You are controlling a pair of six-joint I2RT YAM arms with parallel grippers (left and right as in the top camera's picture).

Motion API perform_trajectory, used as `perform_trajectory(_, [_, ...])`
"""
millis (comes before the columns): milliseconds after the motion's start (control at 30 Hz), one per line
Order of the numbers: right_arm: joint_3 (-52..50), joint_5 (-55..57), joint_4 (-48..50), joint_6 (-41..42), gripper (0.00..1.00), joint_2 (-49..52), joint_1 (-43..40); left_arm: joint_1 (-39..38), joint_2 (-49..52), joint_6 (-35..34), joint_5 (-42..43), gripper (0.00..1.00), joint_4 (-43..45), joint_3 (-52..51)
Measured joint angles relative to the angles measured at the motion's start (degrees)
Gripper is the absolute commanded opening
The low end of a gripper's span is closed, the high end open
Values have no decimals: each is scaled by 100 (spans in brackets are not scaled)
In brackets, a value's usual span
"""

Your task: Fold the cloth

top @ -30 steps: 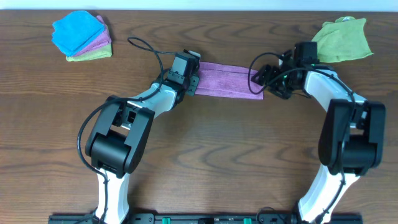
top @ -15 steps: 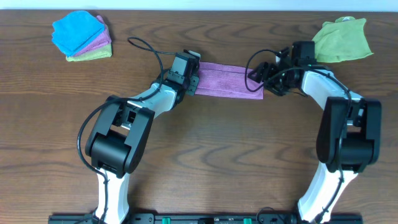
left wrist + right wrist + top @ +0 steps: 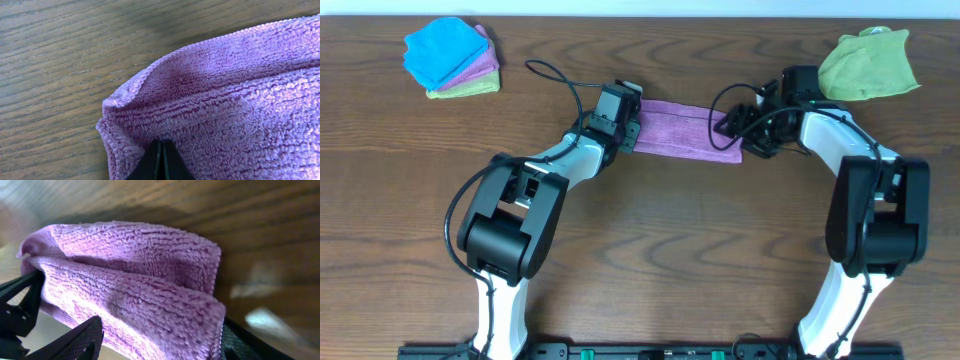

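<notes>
A purple cloth (image 3: 678, 131) lies as a folded strip at the back middle of the table. My left gripper (image 3: 632, 131) is shut on its left end; in the left wrist view the closed fingertips (image 3: 162, 150) pinch the purple cloth (image 3: 225, 95) near its hemmed corner. My right gripper (image 3: 729, 128) is part open around the right end, raised a little off the wood. In the right wrist view the cloth's doubled end (image 3: 140, 280) fills the gap between the right gripper's fingers (image 3: 160, 328).
A stack of folded cloths (image 3: 452, 57), blue over purple over green, sits at the back left. A crumpled green cloth (image 3: 868, 64) lies at the back right, close behind the right arm. A black cable (image 3: 556, 76) loops behind the left arm.
My right gripper has moved a little to the left. The left gripper has not moved.
</notes>
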Motion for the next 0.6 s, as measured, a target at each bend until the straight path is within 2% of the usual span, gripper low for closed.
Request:
perform_trajectory(200, [-101, -192, 63, -103, 71, -11, -205, 0, 0, 0, 0, 6, -2, 0])
perform_trajectory(433, [-850, -1172, 1451, -98, 72, -87, -568, 0, 0, -2, 0, 6, -2, 0])
perform_trajectory(600, [-1084, -1316, 1786, -72, 71, -138, -610, 0, 0, -13, 0, 6, -2, 0])
